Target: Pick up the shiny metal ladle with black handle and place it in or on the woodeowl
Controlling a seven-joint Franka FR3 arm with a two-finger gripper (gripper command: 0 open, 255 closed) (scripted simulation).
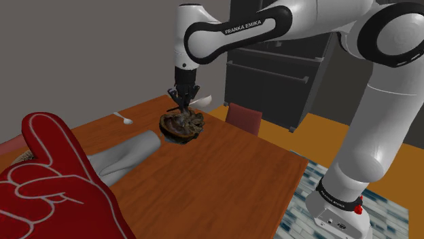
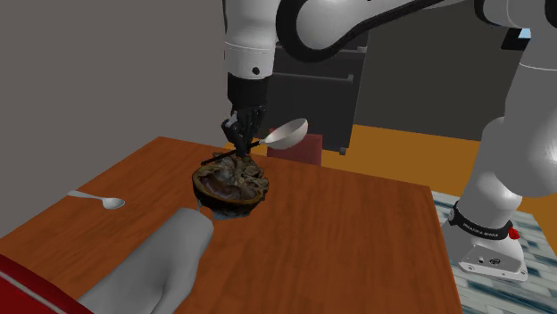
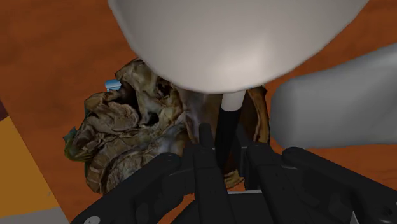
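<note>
Red foam hand [image 1: 47, 183] sits at the shoulder view's near left. Farther back on the table [image 1: 258, 176], the gripper [image 1: 184, 103] hangs just above the dark mottled bowl [image 1: 182, 127], carrying the ladle [image 1: 202, 100].

From the second exterior view, the ladle's pale cup juts right of the gripper. Its black handle slants down to the left, so the long axis lies nearly level across the bowl.

At the wrist, the jaws are clamped on the black handle, with the bowl directly beneath. The coming move looks like a short straight descent.
</note>
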